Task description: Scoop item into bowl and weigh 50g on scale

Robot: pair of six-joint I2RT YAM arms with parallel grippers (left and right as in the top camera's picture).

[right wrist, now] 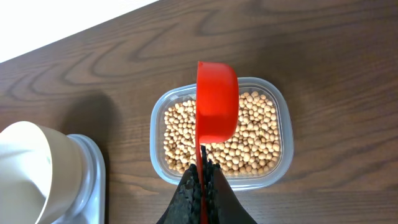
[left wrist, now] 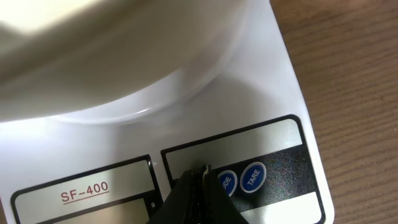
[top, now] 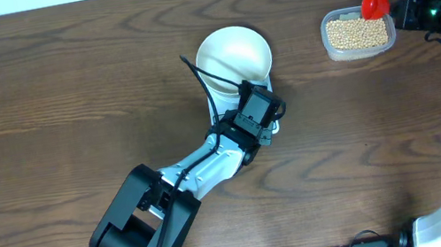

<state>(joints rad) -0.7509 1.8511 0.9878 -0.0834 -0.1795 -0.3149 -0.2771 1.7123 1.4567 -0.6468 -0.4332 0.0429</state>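
The white bowl (top: 232, 59) stands on the white scale (left wrist: 267, 93). My left gripper (left wrist: 200, 177) is shut and empty, its tips over the scale's front panel just left of the blue MODE and TARE buttons (left wrist: 253, 177). In the overhead view the left gripper (top: 259, 112) hides most of the scale. My right gripper (right wrist: 204, 171) is shut on the thin handle of a red scoop (right wrist: 217, 99). The scoop hangs over the tan beans (right wrist: 255, 137) in a clear plastic tub (top: 358, 32). Whether the scoop holds any beans does not show.
The tub's rim (right wrist: 283, 124) lies to the right of the bowl (right wrist: 25, 168) and scale (right wrist: 93, 174), with bare dark wood between them. The left arm stretches from the front edge up to the scale. The right arm comes in from the right edge.
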